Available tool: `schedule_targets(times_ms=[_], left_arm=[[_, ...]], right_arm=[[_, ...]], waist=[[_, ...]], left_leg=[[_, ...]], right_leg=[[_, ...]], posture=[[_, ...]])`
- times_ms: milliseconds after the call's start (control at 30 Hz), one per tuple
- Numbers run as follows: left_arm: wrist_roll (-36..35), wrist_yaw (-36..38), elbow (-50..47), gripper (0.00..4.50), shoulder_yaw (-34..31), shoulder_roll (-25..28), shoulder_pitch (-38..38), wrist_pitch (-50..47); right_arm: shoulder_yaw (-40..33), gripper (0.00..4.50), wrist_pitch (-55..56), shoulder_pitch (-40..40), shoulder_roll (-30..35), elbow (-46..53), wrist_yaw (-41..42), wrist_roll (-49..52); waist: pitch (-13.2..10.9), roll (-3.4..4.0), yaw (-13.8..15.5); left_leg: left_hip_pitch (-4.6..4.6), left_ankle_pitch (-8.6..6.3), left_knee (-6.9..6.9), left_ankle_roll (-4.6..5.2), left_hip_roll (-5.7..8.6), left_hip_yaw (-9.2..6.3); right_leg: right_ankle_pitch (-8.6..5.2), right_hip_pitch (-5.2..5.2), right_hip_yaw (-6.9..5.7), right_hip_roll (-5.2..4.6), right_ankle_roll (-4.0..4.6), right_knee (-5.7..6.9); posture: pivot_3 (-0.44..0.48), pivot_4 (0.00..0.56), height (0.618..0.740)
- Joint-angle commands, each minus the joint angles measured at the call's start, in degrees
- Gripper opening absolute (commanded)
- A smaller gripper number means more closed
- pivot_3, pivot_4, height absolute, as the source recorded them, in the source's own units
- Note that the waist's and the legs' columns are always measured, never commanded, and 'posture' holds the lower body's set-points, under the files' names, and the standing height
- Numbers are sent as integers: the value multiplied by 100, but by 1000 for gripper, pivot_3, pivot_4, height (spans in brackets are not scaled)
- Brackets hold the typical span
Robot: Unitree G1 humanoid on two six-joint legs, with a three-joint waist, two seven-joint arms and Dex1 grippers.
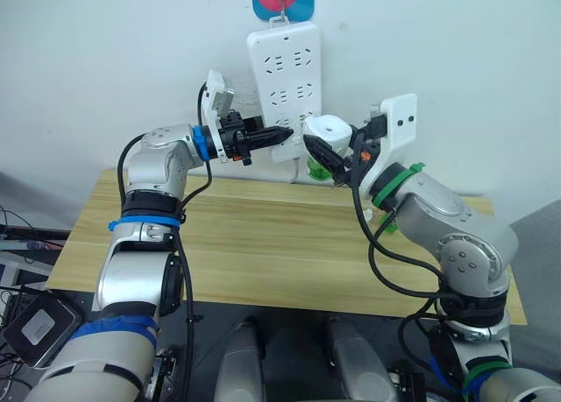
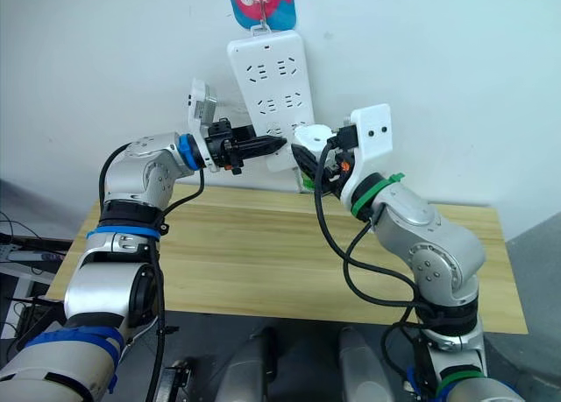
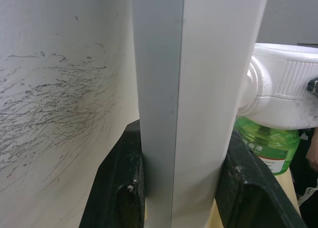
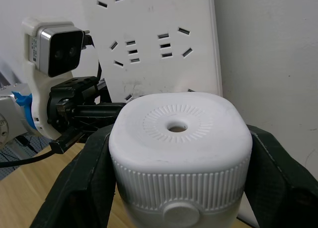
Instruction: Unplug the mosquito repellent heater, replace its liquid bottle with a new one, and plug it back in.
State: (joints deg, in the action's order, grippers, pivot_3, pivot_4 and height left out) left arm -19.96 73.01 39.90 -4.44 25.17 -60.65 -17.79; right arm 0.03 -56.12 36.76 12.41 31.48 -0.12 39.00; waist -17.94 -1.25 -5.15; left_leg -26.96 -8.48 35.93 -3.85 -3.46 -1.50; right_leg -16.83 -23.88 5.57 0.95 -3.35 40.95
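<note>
Heater (image 4: 179,153) sits at the power strip's (image 1: 285,69) lower edge, R gripper (image 1: 331,157) clamped on its ribbed sides. L gripper (image 3: 181,188) pinches the strip's edge. Light, rigid, smooth plastic; hold by the ribs, bottle (image 3: 268,146) hangs beneath.

Your two head views look forward and down at the wall-hung power strip (image 1: 285,87) above the wooden table (image 1: 263,236); your left wrist view sits tight against the strip's edge; your right wrist view closely faces the heater (image 4: 178,153) and strip.

green liquid bottle (image 3: 268,147), label characters too small to read
</note>
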Motion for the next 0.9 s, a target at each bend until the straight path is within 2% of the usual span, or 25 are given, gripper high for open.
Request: schedule_targets(times_ms=[33,267,500,567,667,800,900], left_arm=[[-104,107,-302,1333,10,-32,9,34],[-126,84,-325,1333,11,-51,3,38],[-144,28,-385,1333,13,-124,14,29],[-148,16,-389,1333,2,-122,5,19],[-157,-4,-419,1333,-9,-122,20,8],[-143,-22,-459,1333,-18,-151,45,-1],[-144,-31,-438,1333,-26,-169,9,-2]], right_arm=[[-73,3088,50,209,-61,71,-47,-102],[68,3088,-4,338,-74,-35,-81,-336],[836,3088,239,439,133,-324,128,-1214],[769,3088,213,386,-27,-379,96,-1232],[269,3088,79,347,-802,-577,-278,-974],[70,3088,81,431,-1369,-792,-455,-1033],[833,3088,446,518,-851,-959,-118,-1771]], waist=[[0,0,-1],[0,0,-4],[0,0,-4],[0,0,-5],[3,-5,-31],[4,-5,-56],[4,-5,-90]], left_leg=[[0,0,0,0,0,0],[0,0,1,0,-1,1],[1,0,2,0,-1,3],[1,1,2,0,-1,3],[4,1,4,1,-8,3],[6,11,5,-6,-11,3],[7,15,4,-6,-11,3]], right_leg=[[0,0,0,0,0,1],[0,-2,1,1,0,2],[0,-4,3,1,0,3],[0,-4,3,1,0,4],[1,-3,4,6,2,7],[6,-3,4,9,10,12],[6,-4,4,9,9,12]], posture=[[-109,261,740],[-105,263,740],[-102,262,740],[-100,262,740],[-101,262,740],[-102,259,740],[-101,259,740]])
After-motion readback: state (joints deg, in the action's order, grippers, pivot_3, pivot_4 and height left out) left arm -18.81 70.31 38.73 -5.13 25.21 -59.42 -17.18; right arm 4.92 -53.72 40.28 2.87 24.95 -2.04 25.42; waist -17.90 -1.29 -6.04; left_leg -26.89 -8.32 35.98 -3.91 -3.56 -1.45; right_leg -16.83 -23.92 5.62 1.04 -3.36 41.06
